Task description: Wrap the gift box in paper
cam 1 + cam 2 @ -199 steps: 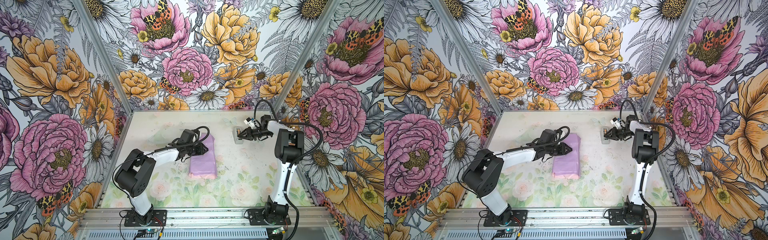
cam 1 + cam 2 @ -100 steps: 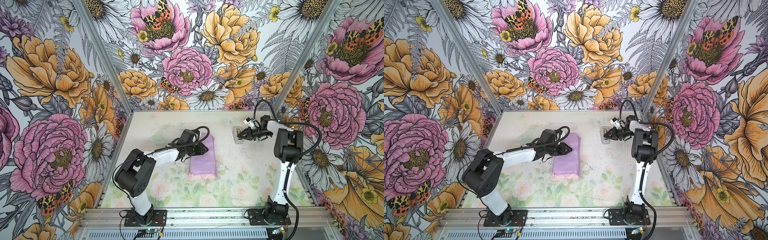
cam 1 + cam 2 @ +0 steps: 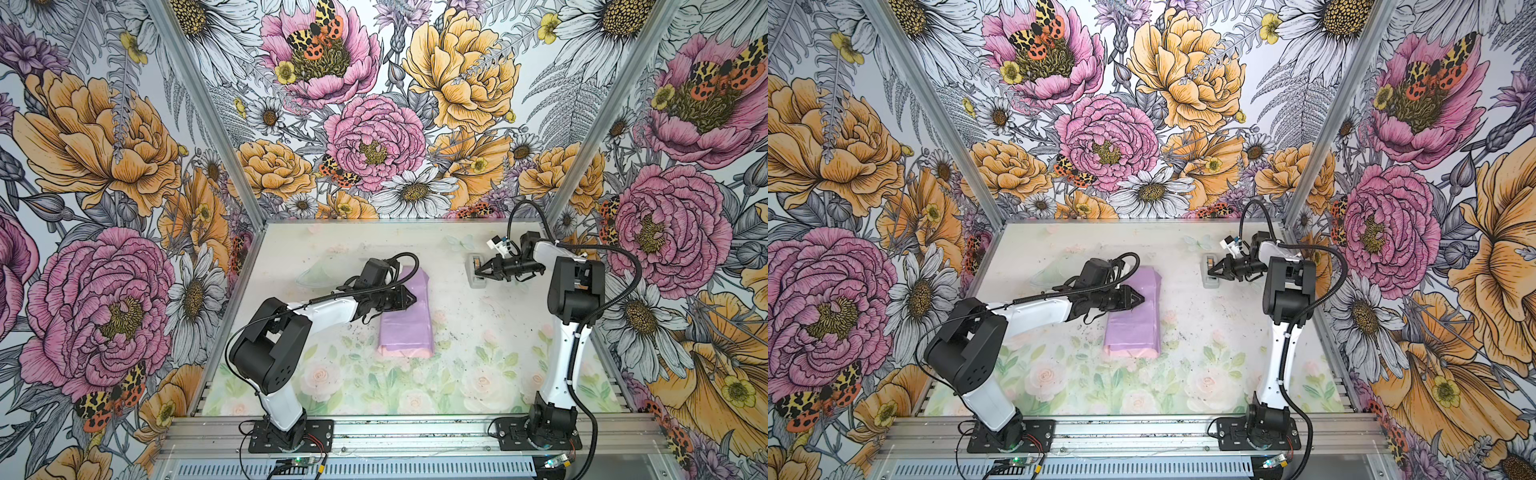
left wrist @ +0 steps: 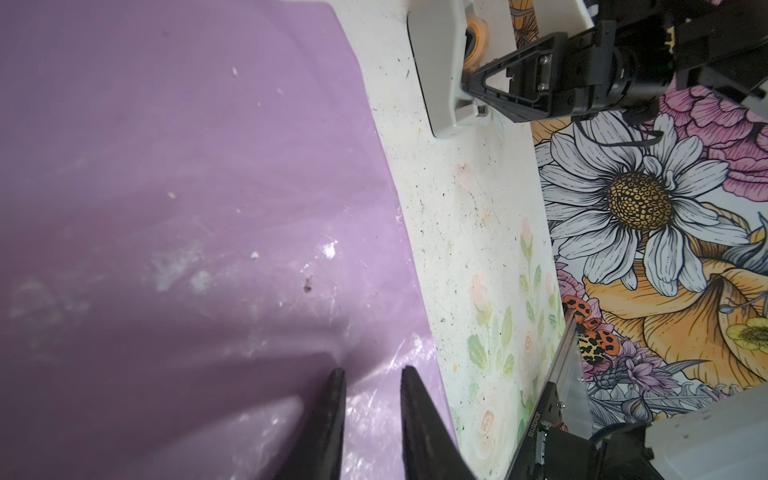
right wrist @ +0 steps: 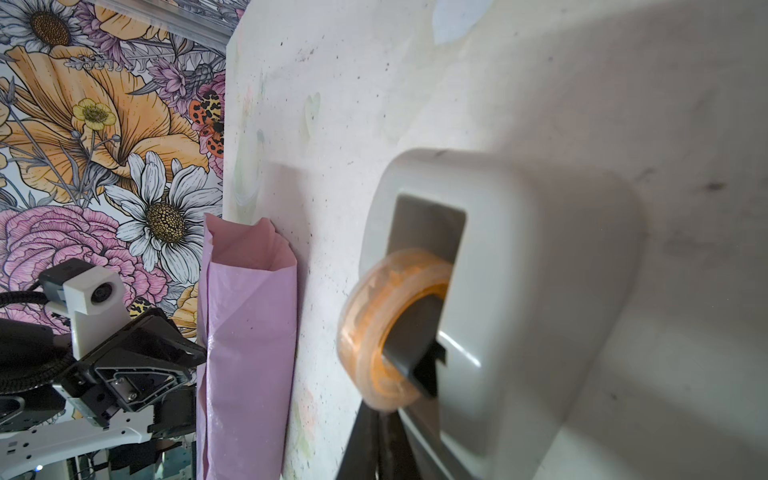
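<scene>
The pale pink paper [image 3: 405,320] [image 3: 1136,316] lies folded into a long lilac bundle at mid-table. It hides the gift box completely. My left gripper [image 3: 413,298] [image 4: 371,371] rests on top of the bundle near its far half. Its fingers are a little apart with only paper [image 4: 187,187] beneath them. My right gripper [image 3: 477,272] [image 5: 380,409] is shut at the mouth of the grey tape dispenser [image 3: 477,283] [image 5: 519,291], just under the orange tape roll [image 5: 374,332]. Whether it pinches tape does not show. The paper's open end [image 5: 249,249] stands apart from the dispenser.
The dispenser [image 3: 1210,284] [image 4: 436,62] sits at the back right near the right wall. A faint clear plastic piece [image 3: 316,276] lies left of the bundle. Floral walls close three sides, and both arm bases stand on the front rail [image 3: 415,432].
My right gripper's jaws have closed at the tape dispenser. The left gripper and the paper bundle have not moved.
</scene>
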Robot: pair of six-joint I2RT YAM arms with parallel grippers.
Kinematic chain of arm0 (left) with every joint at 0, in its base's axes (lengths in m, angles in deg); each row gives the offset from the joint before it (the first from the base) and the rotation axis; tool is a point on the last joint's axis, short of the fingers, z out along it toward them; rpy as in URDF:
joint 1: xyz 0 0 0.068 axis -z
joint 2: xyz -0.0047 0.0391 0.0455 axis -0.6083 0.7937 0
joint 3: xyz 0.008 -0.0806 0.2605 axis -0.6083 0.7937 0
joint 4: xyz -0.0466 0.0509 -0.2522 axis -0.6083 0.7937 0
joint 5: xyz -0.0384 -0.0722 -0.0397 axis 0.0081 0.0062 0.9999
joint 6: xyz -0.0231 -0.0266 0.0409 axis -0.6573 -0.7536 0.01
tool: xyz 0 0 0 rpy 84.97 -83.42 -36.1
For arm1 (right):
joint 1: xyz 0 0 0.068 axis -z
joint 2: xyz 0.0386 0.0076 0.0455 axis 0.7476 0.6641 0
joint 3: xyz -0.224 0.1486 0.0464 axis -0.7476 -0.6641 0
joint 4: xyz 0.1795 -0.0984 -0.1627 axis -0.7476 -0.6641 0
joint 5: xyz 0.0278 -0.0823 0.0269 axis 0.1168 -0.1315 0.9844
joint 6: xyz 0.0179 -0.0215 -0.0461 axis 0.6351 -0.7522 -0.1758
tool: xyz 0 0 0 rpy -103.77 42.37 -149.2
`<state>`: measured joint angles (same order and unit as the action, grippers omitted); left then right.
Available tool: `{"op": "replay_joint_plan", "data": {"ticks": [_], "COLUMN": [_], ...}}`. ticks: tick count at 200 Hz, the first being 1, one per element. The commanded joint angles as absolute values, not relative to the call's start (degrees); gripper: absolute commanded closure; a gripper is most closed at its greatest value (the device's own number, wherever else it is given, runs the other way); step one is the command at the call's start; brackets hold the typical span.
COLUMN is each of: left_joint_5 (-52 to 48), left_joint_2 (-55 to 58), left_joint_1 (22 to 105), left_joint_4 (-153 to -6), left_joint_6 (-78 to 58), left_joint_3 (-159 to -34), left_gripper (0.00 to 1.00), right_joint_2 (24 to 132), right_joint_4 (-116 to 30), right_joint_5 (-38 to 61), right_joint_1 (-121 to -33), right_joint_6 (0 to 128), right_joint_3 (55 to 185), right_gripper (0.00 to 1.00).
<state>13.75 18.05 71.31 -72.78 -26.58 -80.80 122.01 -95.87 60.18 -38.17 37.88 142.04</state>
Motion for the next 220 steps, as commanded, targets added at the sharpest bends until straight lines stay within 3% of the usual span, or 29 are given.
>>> {"op": "replay_joint_plan", "data": {"ticks": [1,94,177,220], "left_joint_5": [12.74,12.46,12.43,12.58], "left_joint_2": [20.47,20.03,19.86,20.22], "left_joint_1": [70.94,70.85,70.86,71.04], "left_joint_4": [-67.01,-66.64,-66.45,-66.18], "left_joint_6": [-25.81,-25.47,-25.36,-25.28], "left_joint_3": [-80.25,-80.16,-80.49,-81.11], "left_gripper": [0.74,0.74,0.74,0.74], "right_joint_2": [119.84,108.97,97.45,98.66], "right_joint_4": [-98.21,-96.48,-79.73,-71.09], "right_joint_5": [60.96,58.72,54.84,53.87], "right_joint_1": [-37.85,-37.13,-37.08,-37.19], "right_joint_6": [39.05,45.65,59.15,64.44], "right_joint_3": [142.77,136.18,114.78,108.62], "right_gripper": [0.99,1.00,1.00,1.00]}}
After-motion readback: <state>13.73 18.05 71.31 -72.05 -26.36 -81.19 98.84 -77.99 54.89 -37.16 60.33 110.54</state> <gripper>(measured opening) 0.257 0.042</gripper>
